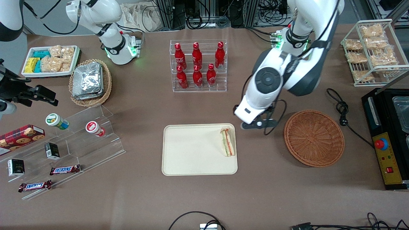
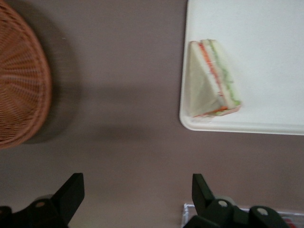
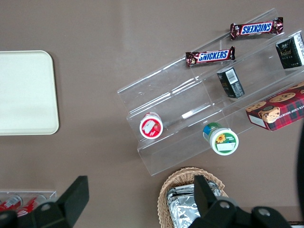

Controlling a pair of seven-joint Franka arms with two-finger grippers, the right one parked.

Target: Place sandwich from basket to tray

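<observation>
1. Cream-beige and flat, the tray (image 1: 198, 150) lies on the brown tabletop (image 1: 204, 198), nearer the front camera than the rack of red bottles (image 1: 198, 65).
2. The sandwich (image 1: 227, 142) lies on the tray, close against the rim at the end nearest the working arm; the wrist view shows its orange-red and green layers (image 2: 213, 78) facing up and one corner close to a rounded corner of the tray (image 2: 247, 126).
3. The orange-brown wicker basket (image 1: 314, 138) sits on the tabletop toward the working arm's end, well apart from the tray, with nothing in it.
4. The left arm (image 1: 278, 73) reaches down from its base and bends at a large joint, its forearm slanting toward the gap between tray and basket.
5. The pincer (image 1: 255, 124) hangs over bare tabletop between the basket and the tray, just beside the tray's corner and farther from the front camera than the sandwich.
6. In the wrist view its two dark fingers (image 2: 71, 192) stand wide apart with nothing between them; it touches neither sandwich nor basket (image 2: 21, 80).
</observation>
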